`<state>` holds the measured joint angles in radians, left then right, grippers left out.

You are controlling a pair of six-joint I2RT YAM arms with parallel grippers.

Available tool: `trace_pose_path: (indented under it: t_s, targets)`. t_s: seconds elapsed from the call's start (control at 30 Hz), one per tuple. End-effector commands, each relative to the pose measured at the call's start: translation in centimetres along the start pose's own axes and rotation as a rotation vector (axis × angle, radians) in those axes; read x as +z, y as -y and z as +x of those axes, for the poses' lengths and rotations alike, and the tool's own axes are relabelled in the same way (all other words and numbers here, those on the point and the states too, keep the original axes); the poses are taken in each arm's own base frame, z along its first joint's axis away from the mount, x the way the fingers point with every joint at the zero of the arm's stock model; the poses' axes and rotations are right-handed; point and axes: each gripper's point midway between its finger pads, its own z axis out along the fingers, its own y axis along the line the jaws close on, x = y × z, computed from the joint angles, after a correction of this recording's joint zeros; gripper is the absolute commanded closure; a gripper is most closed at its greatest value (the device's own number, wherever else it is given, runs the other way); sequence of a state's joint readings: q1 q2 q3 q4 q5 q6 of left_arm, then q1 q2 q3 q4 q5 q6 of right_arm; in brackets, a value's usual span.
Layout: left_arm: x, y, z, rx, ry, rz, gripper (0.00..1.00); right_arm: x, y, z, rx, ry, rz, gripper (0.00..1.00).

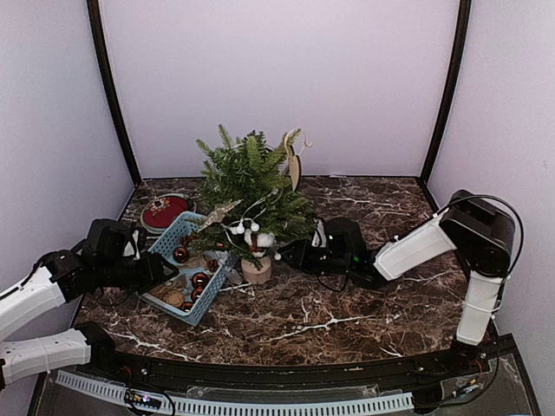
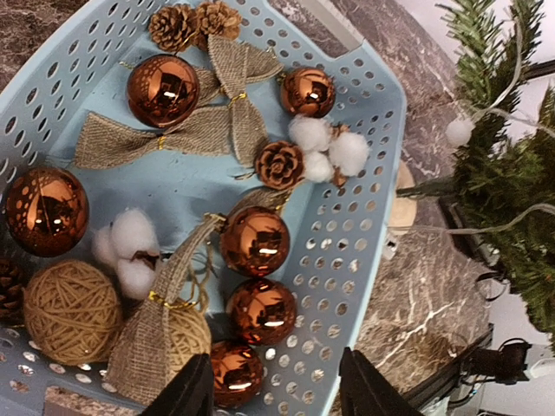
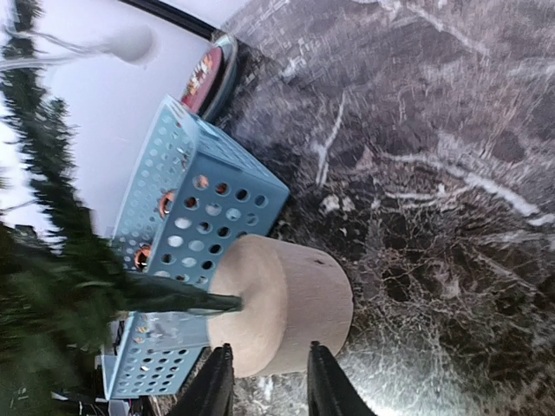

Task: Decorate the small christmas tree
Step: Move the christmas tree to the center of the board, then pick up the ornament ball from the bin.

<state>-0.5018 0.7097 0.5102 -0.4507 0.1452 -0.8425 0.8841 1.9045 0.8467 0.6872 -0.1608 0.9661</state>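
The small christmas tree (image 1: 251,182) stands mid-table on a pale wooden base (image 1: 257,270), with white cotton balls (image 1: 251,232) and a wooden tag (image 1: 295,169) hanging in it. Left of it lies the blue basket (image 1: 213,299). My left gripper (image 2: 276,357) hovers open over the basket's wall (image 2: 364,243), a copper bauble (image 2: 236,371) beside its left finger. My right gripper (image 3: 270,347) is open, its tips just short of the wooden base (image 3: 286,303), touching nothing.
The basket also holds more copper baubles (image 2: 254,240), a twine ball (image 2: 72,310), burlap bows (image 2: 199,130), pine cones (image 2: 279,165) and cotton (image 2: 329,147). A red round tin (image 1: 165,211) sits behind the basket. Walls close the back and sides.
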Motion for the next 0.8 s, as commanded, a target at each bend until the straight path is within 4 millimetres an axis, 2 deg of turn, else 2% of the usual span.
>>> trace_pose_path:
  t_s: [0.0,0.1,0.33,0.43,0.77]
  targets:
    - [-0.4,-2.0,1.4,0.075,-0.106,-0.132,0.52,-2.2,-1.3,-1.3,-0.025,0.070,-0.002,0.65]
    - [0.0,-2.0,1.8,0.093,-0.168,-0.155,0.57,-3.5,-1.2,-1.7,-0.032,0.091,0.021,0.63]
    - [0.8,-1.5,2.5,0.140,-0.270,-0.184,0.60,-6.4,-0.3,-2.4,-0.032,0.147,0.068,0.59]
    - [1.0,-2.0,3.5,0.178,-0.314,-0.242,0.60,-7.7,-0.1,-3.0,-0.030,0.170,0.070,0.58]
    - [1.8,-4.4,3.9,0.203,-0.362,-0.397,0.58,-11.1,1.2,-3.4,-0.026,0.209,0.087,0.55]
